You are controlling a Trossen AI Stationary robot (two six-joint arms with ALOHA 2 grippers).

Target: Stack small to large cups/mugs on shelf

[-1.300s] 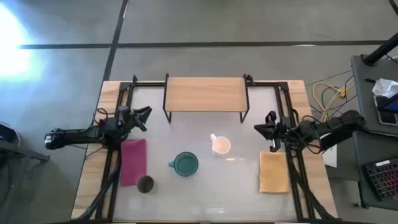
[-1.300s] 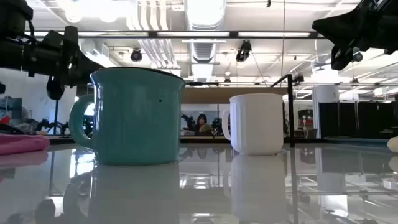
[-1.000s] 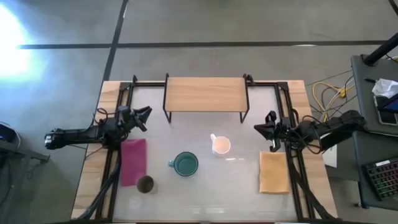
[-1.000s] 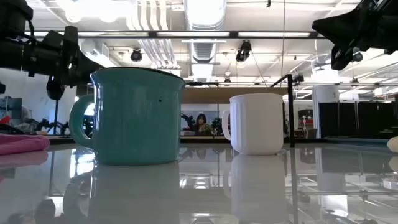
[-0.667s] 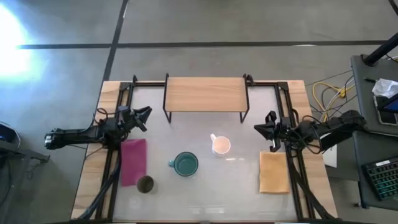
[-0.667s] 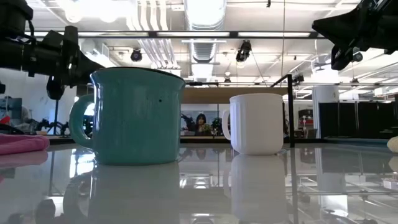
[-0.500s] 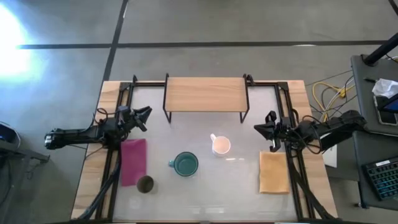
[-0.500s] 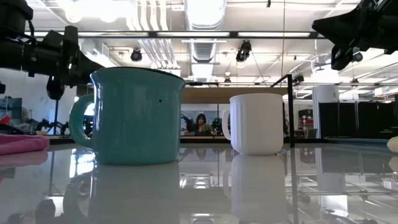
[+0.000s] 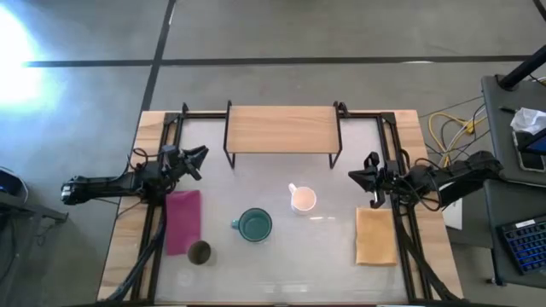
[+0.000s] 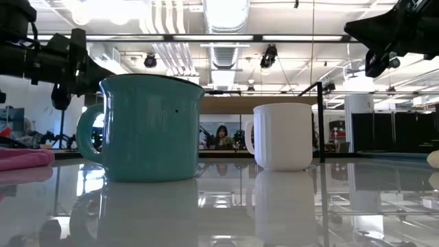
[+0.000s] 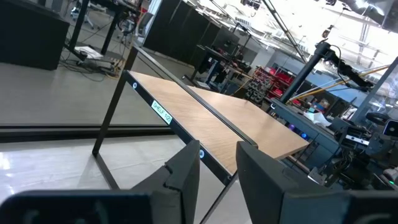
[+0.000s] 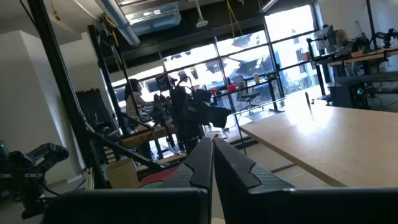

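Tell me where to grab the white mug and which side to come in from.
Grip the white mug across its rim from above, opposite the handle. It stands upright with its mouth open; the handle points toward the shelf, so the right gripper, nearest, has a clear approach.

overhead down, low level (mugs (image 10: 140,127) shared), wrists seemingly shelfward

Glossy white table (image 9: 281,264) with shelf (image 9: 280,129), 3 cups (teal (image 9: 254,225), white (image 9: 303,200), olive (image 9: 200,252)), 2 cloths.

Grey concrete floor (image 9: 341,34), ceiling strip lights (image 10: 226,14), dark glazed partitions (image 10: 391,134).
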